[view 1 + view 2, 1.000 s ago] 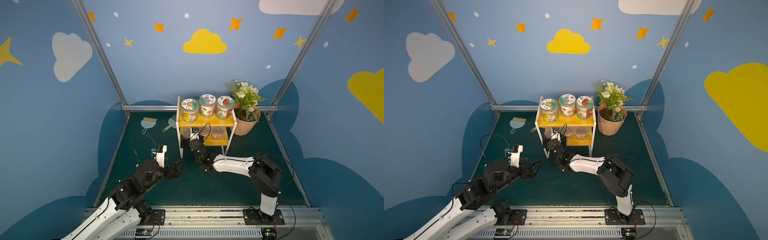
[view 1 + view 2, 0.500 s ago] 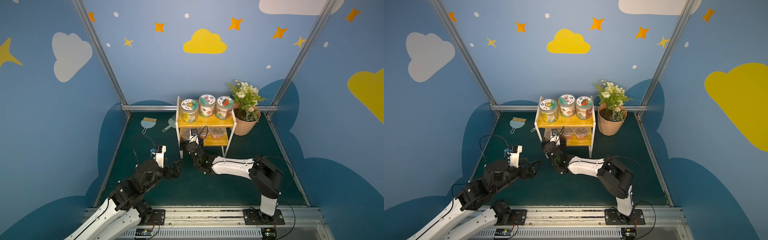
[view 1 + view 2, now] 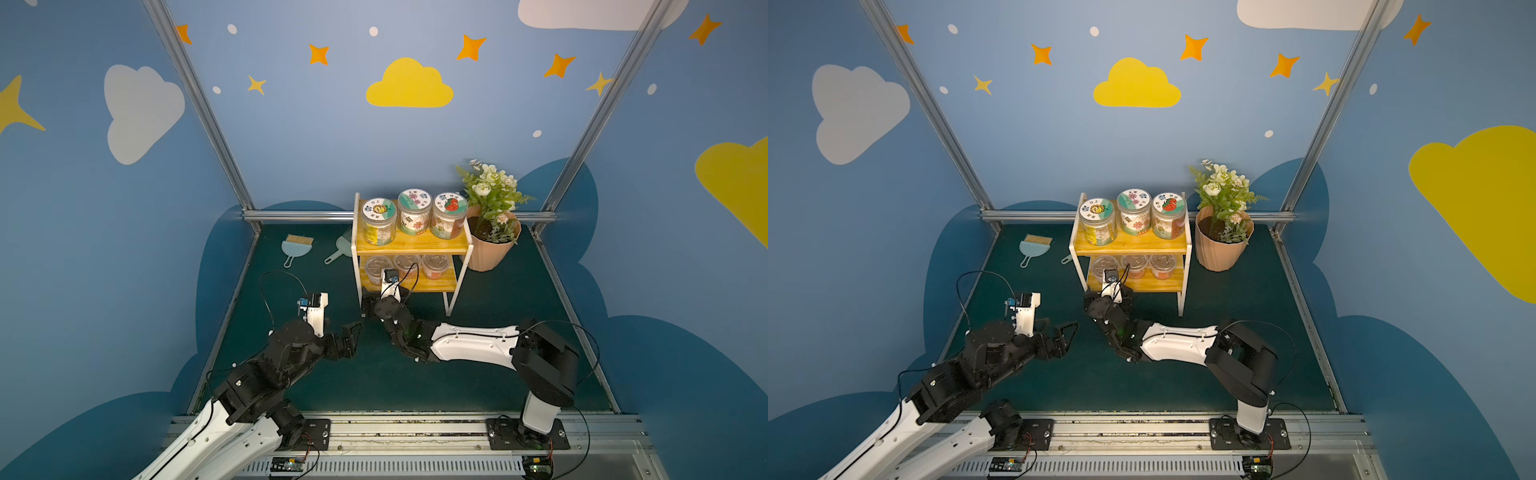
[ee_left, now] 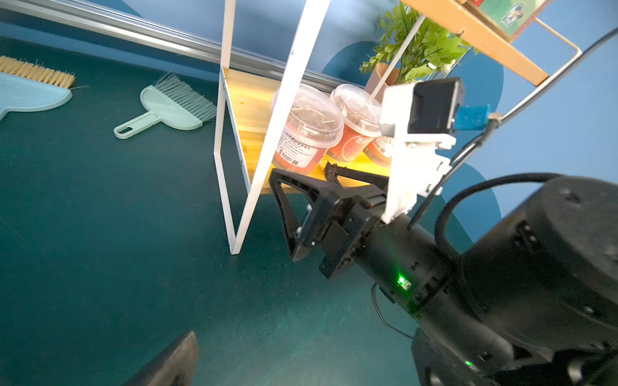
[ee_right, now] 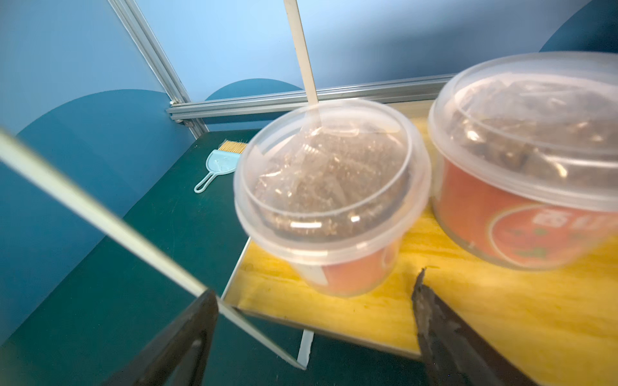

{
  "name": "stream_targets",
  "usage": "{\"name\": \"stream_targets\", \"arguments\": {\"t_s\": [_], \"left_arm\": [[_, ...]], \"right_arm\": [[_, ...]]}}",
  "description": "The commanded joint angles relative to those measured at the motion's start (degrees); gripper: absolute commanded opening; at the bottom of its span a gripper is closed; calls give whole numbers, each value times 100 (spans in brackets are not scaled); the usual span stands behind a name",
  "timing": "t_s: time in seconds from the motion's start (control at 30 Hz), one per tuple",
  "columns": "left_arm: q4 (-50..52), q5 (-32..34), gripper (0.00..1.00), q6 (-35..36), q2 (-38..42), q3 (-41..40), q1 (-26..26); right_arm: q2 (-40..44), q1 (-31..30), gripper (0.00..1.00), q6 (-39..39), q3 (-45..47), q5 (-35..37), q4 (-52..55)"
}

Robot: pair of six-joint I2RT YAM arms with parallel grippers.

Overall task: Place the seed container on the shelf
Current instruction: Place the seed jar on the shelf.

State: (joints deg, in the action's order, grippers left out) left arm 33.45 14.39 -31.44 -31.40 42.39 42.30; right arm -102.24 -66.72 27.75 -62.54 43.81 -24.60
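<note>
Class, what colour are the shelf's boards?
The shelf boards are yellow wood, clearest in the right wrist view.

Blue walls [image 3: 291, 124] close in on three sides, painted with a yellow cloud [image 3: 409, 85] on the far one, white clouds [image 3: 141, 110], orange stars [image 3: 471, 47] and darker blue hills [image 3: 648, 374] low down. Aluminium posts [image 3: 199, 108] stand in the far corners, with a rail [image 3: 299, 216] between them. The floor [image 3: 374, 386] is dark green matting, evenly lit.
</note>
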Motion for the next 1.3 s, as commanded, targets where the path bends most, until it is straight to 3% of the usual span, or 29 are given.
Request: {"name": "stream_targets", "arguments": {"t_s": [0.0,0.13,0.23,0.5,0.87,1.27], "left_arm": [[160,108,100,-95,-66,173,-46],[204,120,100,-377,-160,178,-92],[278,111,100,-588,-258,187,-109],[31,-78,100,-802,-333,-3,-109],[19,-81,100,-750,-464,-4,-108],[20,-69,100,-816,-288,-191,-108]], "right_arm": [[299,-93,83,307,234,-44,297],[563,-165,70,448,510,4,377],[712,-118,55,484,686,-84,230],[817,403,37,470,515,-1183,89],[617,647,32,655,338,-1799,-489],[557,643,30,943,467,-1706,-988]]}}
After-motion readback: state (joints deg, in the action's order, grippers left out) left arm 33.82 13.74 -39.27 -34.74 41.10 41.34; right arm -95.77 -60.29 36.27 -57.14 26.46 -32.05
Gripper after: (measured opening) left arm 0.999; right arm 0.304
